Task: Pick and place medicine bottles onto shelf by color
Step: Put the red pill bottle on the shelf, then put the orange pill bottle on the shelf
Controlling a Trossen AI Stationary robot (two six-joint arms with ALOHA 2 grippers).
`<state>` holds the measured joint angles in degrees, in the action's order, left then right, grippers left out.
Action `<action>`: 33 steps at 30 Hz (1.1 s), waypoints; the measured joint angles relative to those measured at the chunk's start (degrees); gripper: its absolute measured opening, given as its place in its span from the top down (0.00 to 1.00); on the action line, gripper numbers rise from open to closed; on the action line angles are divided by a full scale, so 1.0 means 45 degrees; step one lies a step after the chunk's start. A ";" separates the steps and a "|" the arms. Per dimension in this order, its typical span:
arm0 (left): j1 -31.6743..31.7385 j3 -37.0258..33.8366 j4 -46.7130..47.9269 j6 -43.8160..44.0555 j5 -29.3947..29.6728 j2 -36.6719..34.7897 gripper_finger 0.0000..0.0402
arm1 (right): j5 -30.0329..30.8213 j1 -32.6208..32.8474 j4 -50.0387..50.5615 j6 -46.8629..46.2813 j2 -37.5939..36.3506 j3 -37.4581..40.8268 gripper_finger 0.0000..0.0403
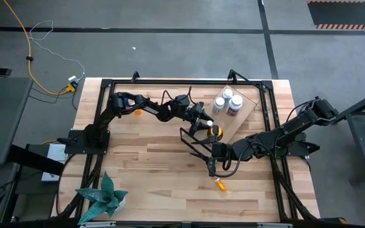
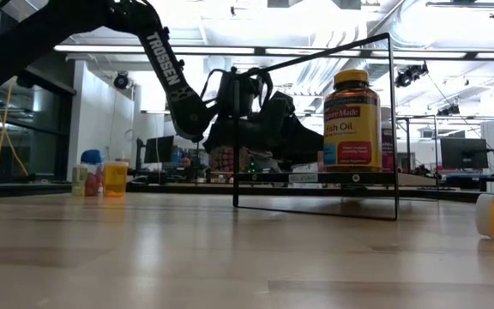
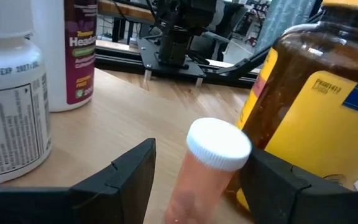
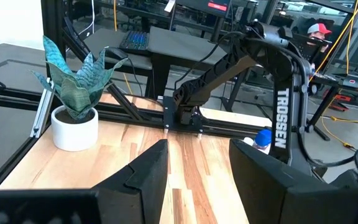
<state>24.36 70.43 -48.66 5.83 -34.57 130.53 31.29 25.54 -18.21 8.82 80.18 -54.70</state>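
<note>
Left gripper [image 3: 194,180] is over the shelf [image 1: 249,111] with a small orange bottle [image 3: 207,165] sitting between its fingers, white cap up. The fingers look spread either side of it with gaps showing, so I'd call it released rather than clamped, probably just setting it down or about to grab it. It's right beside the big amber bottle [image 3: 316,106] with the yellow label, so the warm colors seem to be grouped there. White bottles [image 1: 227,102] are already clustered at the shelf's far corner.

Right gripper [image 4: 194,171] hangs open over the table [image 1: 151,164], holding nothing.

Still left, I reckon: one orange bottle [image 1: 221,184] lying on the table's near side, plus a few small ones [image 2: 101,178] off at the far edge.
</note>
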 joint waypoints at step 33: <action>-0.0335 -0.0056 0.6172 -0.2713 0.1499 -0.2651 0.49 | 0.0000 -0.0001 0.0134 -0.0238 -0.0005 0.0000 0.59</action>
<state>22.85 70.18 -20.89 -6.38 -27.82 118.61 31.29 25.54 -17.60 7.75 80.16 -54.70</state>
